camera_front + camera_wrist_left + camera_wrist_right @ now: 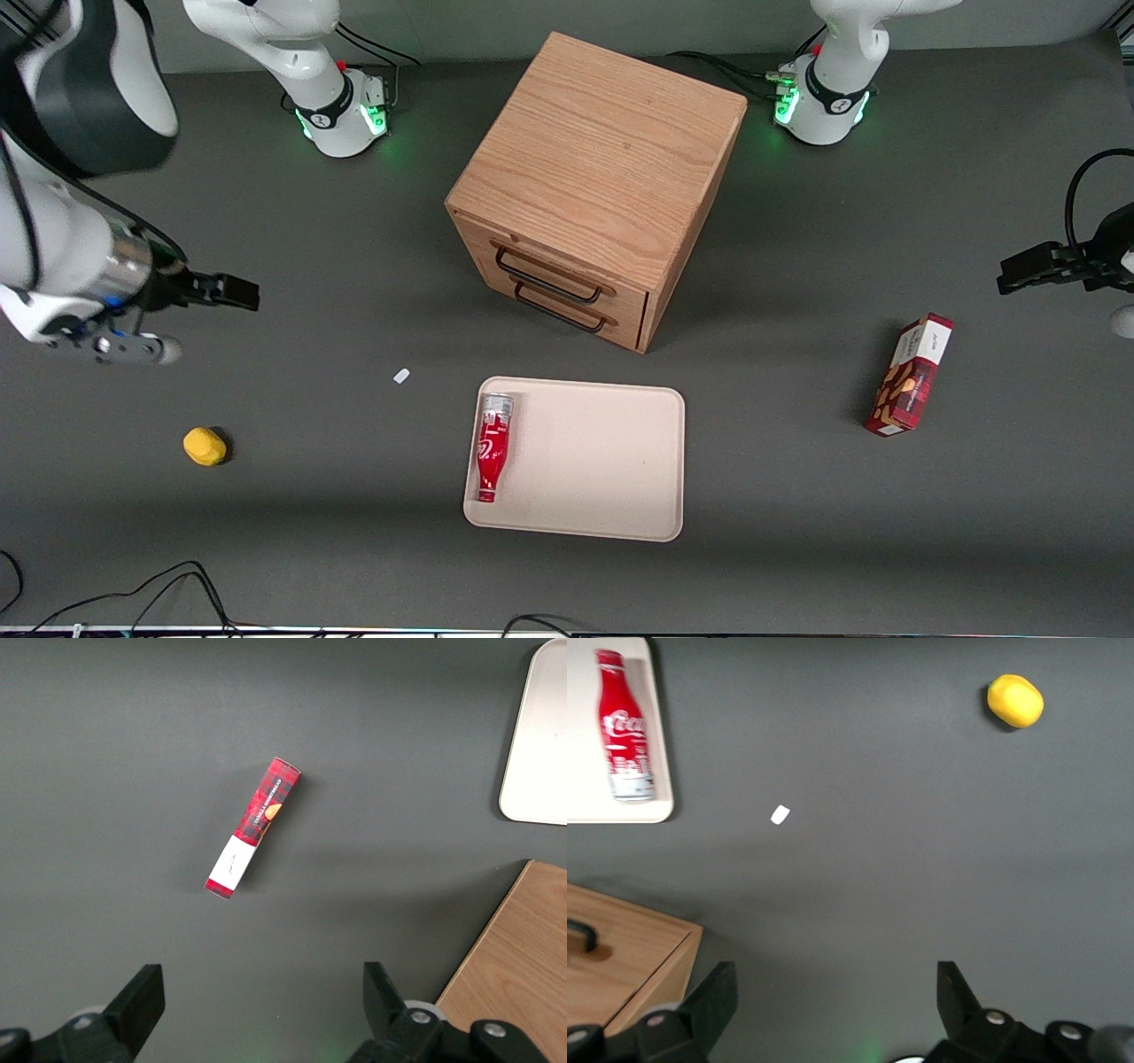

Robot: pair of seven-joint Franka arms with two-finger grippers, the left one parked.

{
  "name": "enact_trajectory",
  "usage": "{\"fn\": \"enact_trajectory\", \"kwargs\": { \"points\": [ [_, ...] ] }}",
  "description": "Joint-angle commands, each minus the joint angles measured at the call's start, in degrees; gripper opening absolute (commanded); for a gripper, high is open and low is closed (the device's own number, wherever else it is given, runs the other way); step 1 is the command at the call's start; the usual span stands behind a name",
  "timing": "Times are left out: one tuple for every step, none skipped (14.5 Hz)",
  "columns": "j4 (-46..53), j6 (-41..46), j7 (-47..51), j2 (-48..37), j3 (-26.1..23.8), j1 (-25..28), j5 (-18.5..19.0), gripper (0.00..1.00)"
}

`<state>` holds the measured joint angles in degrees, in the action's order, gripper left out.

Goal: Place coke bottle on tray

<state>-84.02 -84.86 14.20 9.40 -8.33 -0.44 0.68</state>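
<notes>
Red bottle point(492, 447) lies flat on the tray point(602, 461) at lower centre, so placing looks done; the gripper point(232, 291), mid-left, jaws apart and empty, need only stay clear.

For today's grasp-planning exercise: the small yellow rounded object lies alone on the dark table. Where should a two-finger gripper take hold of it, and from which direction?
Grip the small yellow rounded object across its narrower middle, coming straight down from above: it lies low on the dark table with open space all round. The open gripper hovers apart from it, nearer to the front camera.
</notes>
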Motion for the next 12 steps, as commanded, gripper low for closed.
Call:
{"fn": "enact_trajectory", "kwargs": {
  "points": [
    [-3.0, 1.5, -1.6, -5.4, 8.2, 5.9, -4.1, 1.0],
    [-3.0, 2.0, -1.6, -5.7, 9.8, 7.5, -4.2, 1.0],
    [-2.7, 2.2, -1.7, -5.6, 10.8, 8.6, -4.2, 1.0],
    [-2.6, 2.2, -1.6, -5.6, 11.3, 9.0, -4.3, 1.0],
    [-2.6, 2.2, -1.6, -5.6, 11.3, 9.0, -4.3, 1.0],
    [-2.7, 2.2, -1.6, -5.6, 11.3, 9.0, -4.3, 1.0],
    [-2.6, 2.2, -1.6, -5.5, 11.3, 9.0, -4.3, 1.0],
    [-2.6, 2.2, -1.6, -5.6, 11.3, 8.8, -4.3, 1.0],
    [-2.6, 2.2, -1.6, -5.6, 11.3, 8.8, -4.3, 1.0],
    [-2.6, 2.2, -1.6, -5.6, 11.3, 8.7, -4.3, 1.0],
    [-2.6, 2.2, -1.5, -5.6, 11.3, 8.7, -4.3, 1.0],
    [-2.6, 2.2, -1.5, -5.6, 11.2, 8.5, -4.3, 1.0]
  ]
}}
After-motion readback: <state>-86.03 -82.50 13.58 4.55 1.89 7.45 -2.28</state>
